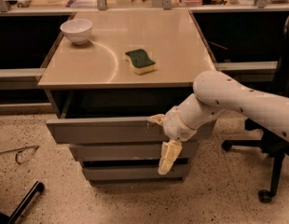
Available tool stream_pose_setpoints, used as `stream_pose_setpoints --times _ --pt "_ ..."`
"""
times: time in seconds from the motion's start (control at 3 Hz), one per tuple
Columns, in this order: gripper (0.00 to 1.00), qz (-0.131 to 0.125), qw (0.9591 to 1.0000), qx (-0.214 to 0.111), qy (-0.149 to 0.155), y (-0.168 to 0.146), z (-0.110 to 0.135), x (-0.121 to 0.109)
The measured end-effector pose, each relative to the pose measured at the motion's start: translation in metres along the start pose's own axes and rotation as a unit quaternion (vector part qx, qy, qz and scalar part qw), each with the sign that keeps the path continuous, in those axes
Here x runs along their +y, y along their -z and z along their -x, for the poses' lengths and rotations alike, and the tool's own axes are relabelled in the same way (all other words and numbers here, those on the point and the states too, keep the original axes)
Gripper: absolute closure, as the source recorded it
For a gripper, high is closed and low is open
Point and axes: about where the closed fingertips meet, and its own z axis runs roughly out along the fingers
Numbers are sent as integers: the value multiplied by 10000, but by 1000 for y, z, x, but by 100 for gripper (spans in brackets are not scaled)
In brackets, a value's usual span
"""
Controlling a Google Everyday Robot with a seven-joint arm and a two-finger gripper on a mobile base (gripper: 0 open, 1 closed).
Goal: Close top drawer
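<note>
The tan surface [158,55] lies above the fingers [168,155], and the top drawer [102,129] stands partly pulled out right behind them. The white arm [237,97] reaches in from the right, its gripper [158,143] spread wide, with one finger at the drawer's upper edge and the other hanging down. A white bowl [76,30] sits far up-left of the fingers and a green sponge [140,60] sits above them.
</note>
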Motion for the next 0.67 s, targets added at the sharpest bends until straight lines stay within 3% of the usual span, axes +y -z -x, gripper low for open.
stream_pose_setpoints --times 0.67 --pt "0 187 9996 -217 -57 -29 -11 -10"
